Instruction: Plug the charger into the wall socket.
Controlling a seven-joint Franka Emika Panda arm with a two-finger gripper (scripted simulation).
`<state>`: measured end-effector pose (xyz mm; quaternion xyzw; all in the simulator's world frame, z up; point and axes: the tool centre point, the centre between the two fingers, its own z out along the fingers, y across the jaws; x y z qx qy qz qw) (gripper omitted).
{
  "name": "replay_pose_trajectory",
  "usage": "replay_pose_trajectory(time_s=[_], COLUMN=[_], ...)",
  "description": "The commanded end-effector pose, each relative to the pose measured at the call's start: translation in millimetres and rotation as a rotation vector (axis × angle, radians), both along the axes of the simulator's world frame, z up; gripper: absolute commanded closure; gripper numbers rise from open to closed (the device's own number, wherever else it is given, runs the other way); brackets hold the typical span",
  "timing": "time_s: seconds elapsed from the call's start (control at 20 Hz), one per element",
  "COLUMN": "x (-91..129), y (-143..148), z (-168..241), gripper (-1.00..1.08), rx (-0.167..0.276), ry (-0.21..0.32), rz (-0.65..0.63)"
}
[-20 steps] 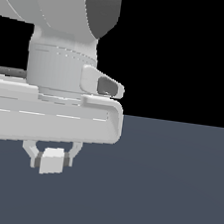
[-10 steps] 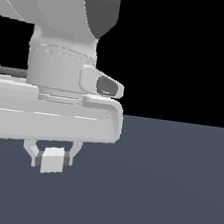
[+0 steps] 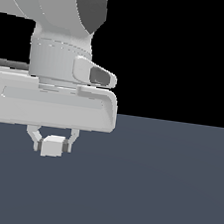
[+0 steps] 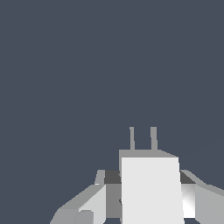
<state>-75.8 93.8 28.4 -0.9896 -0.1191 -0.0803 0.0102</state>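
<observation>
We are holding the charger (image 3: 53, 146) in our gripper (image 3: 52, 144). The two fingers are closed snugly on it, one on each side. It hangs just under the big white hand, at the exterior view's left, a little above the dark blue-grey floor (image 3: 163, 191).

In the wrist view the charger (image 4: 151, 188) is a plain white block. Two thin prongs (image 4: 142, 138) stick out of its far end, pointing away from us. The fingers (image 4: 87, 203) press on its flat sides.

We think the block is small, light and stiff. It should not bend or squash. Its smooth sides may be a bit slippery, so it could twist in our grip when the prongs push in. The flat sides are the best place to hold it. The prongs look thin, so we should not bump them.

We cannot see the wall socket in either view.
</observation>
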Motion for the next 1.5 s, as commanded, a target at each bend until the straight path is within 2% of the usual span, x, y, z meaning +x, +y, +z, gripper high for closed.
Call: replay_pose_trajectory(time_s=[0.0, 0.85, 1.15, 1.45], x=[9.1, 88.8, 102.5, 105.5], y=[4.0, 13.7, 11.2, 9.9], z=[7.2, 61.8, 70.3, 71.7], gripper=[1.08, 1.08, 1.08, 1.08], rx=[0.001, 0.000, -0.001, -0.001], ry=[-0.001, -0.001, 0.000, 0.000], rz=[-0.045, -0.425, -0.489, -0.502])
